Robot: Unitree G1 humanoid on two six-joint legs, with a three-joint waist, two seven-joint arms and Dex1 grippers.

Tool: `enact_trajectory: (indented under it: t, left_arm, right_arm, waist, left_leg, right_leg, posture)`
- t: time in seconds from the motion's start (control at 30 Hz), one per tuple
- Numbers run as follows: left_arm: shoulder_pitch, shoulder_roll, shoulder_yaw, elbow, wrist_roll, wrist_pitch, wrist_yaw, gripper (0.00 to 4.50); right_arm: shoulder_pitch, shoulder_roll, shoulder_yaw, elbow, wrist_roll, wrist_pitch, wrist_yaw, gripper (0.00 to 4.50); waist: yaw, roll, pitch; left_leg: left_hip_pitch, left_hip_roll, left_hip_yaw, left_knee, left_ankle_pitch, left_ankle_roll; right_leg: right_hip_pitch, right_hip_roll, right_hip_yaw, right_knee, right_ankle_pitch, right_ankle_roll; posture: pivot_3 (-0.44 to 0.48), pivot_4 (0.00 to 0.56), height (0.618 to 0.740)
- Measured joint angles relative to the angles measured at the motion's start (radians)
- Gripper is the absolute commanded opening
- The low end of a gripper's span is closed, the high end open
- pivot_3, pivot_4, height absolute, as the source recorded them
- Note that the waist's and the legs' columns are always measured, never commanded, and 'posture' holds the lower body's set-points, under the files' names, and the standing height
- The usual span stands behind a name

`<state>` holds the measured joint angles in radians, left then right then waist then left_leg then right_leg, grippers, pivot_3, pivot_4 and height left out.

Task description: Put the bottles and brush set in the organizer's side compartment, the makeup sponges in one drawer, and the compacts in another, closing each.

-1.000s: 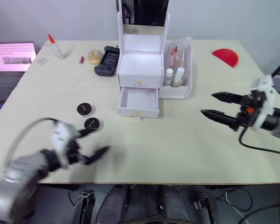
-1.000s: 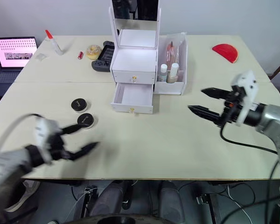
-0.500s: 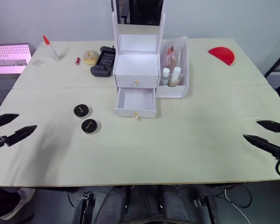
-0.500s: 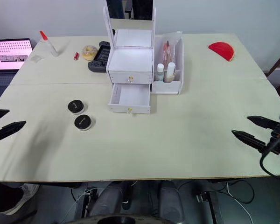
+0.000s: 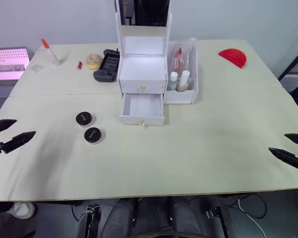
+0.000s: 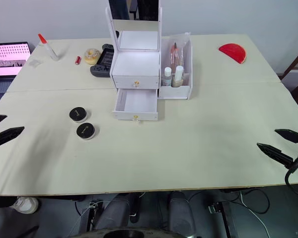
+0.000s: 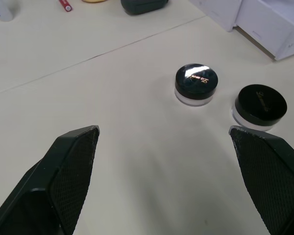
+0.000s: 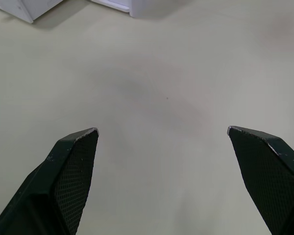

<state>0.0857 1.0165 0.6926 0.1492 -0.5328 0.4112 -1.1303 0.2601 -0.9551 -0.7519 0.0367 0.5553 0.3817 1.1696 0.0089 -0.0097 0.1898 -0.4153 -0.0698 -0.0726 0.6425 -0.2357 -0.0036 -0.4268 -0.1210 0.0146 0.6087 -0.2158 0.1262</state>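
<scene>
Two compacts point(image 5: 88, 127) are lying on the worktop point(image 5: 198, 148) beside the organizer's open drawer point(image 5: 141, 108), well ahead of the left gripper point(image 5: 9, 134), its fingers spread empty; the right gripper point(image 5: 292, 148) is likewise gaping, far across.

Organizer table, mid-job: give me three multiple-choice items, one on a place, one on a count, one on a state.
1. Where do the compacts sit?
A. in the lower drawer
B. on the table, on the robot's left of the organizer
C. in the side compartment

2. How many black-lidded compacts are out?
A. one
B. two
C. four

3. The lower drawer is:
A. pulled open, empty
B. shut
C. open, full of sponges

Answers:
1 B: the two compacts lie on the table beside the organizer.
2 B: two show.
3 A: the lower drawer stands out with a bare floor.
</scene>
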Motion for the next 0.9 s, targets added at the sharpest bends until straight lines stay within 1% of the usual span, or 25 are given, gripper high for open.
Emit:
enact_trajectory:
  t: [0.1, 0.23, 0.33, 0.4, 0.43, 0.47, 0.5, 0.6, 0.8, 0.9]
  left_arm:
    - [0.021, -0.013, -0.001, -0.048, -0.002, 0.014, 0.009, 4.48]
    - [0.079, -0.115, -0.022, -0.202, -0.012, 0.042, 0.068, 4.48]
    - [0.124, -0.226, -0.088, -0.362, -0.031, 0.081, 0.149, 4.48]
    - [0.136, -0.311, -0.142, -0.451, -0.03, 0.09, 0.226, 4.48]
    - [0.13, -0.359, -0.185, -0.484, -0.021, 0.087, 0.271, 4.48]
    - [0.121, -0.392, -0.225, -0.497, -0.001, 0.078, 0.309, 4.48]
    - [0.109, -0.408, -0.253, -0.499, 0.016, 0.07, 0.333, 4.48]
    - [0.072, -0.444, -0.3, -0.47, 0.089, 0.016, 0.412, 4.48]
    - [0.008, -0.506, -0.399, -0.388, 0.157, -0.076, 0.459, 4.48]
    - [-0.028, -0.52, -0.447, -0.355, 0.171, -0.098, 0.462, 4.48]
  right_arm:
    - [-0.006, 0.012, 0.001, -0.046, 0.018, 0.022, -0.012, 4.5]
    - [-0.03, 0.014, 0.012, -0.199, 0.107, 0.127, -0.038, 4.5]
    - [-0.11, 0.001, 0.054, -0.346, 0.215, 0.224, -0.081, 4.5]
    - [-0.218, -0.01, 0.125, -0.425, 0.263, 0.273, -0.134, 4.5]
    - [-0.293, -0.01, 0.183, -0.461, 0.289, 0.298, -0.17, 4.5]
    - [-0.365, -0.007, 0.241, -0.485, 0.299, 0.318, -0.204, 4.5]
    - [-0.405, -0.006, 0.279, -0.497, 0.303, 0.331, -0.227, 4.5]
    - [-0.545, 0.014, 0.433, -0.5, 0.282, 0.364, -0.299, 4.5]
    - [-0.705, 0.098, 0.613, -0.446, 0.224, 0.369, -0.334, 4.5]
    - [-0.754, 0.125, 0.657, -0.412, 0.193, 0.365, -0.336, 4.5]
  waist:
    - [-0.001, 0.0, 0.0]
    - [-0.003, 0.001, 0.0]
    - [-0.002, 0.0, 0.0]
    - [-0.001, 0.0, 0.0]
    - [0.001, 0.0, 0.0]
    - [0.003, -0.001, 0.0]
    - [0.006, -0.001, 0.0]
    - [0.012, -0.002, 0.0]
    - [0.006, -0.002, 0.0]
    - [0.005, -0.002, 0.0]
  left_leg:
    - [0.0, 0.0, 0.0, 0.0, 0.0, 0.0]
    - [0.0, 0.0, 0.0, 0.0, 0.0, 0.0]
    - [0.0, 0.0, 0.0, 0.001, 0.0, 0.0]
    - [0.0, 0.0, 0.0, 0.001, 0.0, 0.0]
    - [0.0, 0.0, 0.0, 0.002, 0.0, 0.0]
    - [0.0, 0.0, 0.0, 0.002, 0.0, 0.0]
    - [-0.001, 0.0, -0.001, 0.003, 0.0, 0.0]
    - [-0.003, -0.001, -0.002, 0.004, 0.002, 0.003]
    - [-0.004, -0.002, -0.001, 0.005, 0.002, 0.003]
    - [-0.004, -0.002, -0.002, 0.005, 0.002, 0.003]
  right_leg:
    - [0.0, 0.0, 0.0, 0.0, 0.0, 0.0]
    - [0.0, 0.0, 0.002, 0.0, 0.0, 0.0]
    - [0.0, 0.0, 0.002, 0.0, 0.0, 0.0]
    - [0.001, 0.0, 0.002, 0.0, 0.0, 0.0]
    - [0.001, 0.0, 0.001, 0.001, 0.0, 0.0]
    - [0.001, 0.0, 0.001, 0.001, 0.0, 0.0]
    - [0.001, 0.001, 0.0, 0.001, 0.001, 0.0]
    - [0.0, 0.002, -0.002, 0.001, 0.001, -0.001]
    - [-0.001, 0.001, -0.002, 0.0, 0.001, 0.0]
    - [-0.001, 0.002, -0.003, 0.001, 0.001, 0.0]
  posture:
    - [0.0, 0.15, 0.738]
    - [0.0, 0.15, 0.738]
    - [0.0, 0.15, 0.738]
    - [0.0, 0.15, 0.738]
    - [0.0, 0.15, 0.738]
    - [0.0, 0.15, 0.738]
    - [0.0, 0.15, 0.738]
    - [0.0, 0.15, 0.738]
    - [0.0, 0.15, 0.738]
    - [0.0, 0.15, 0.738]
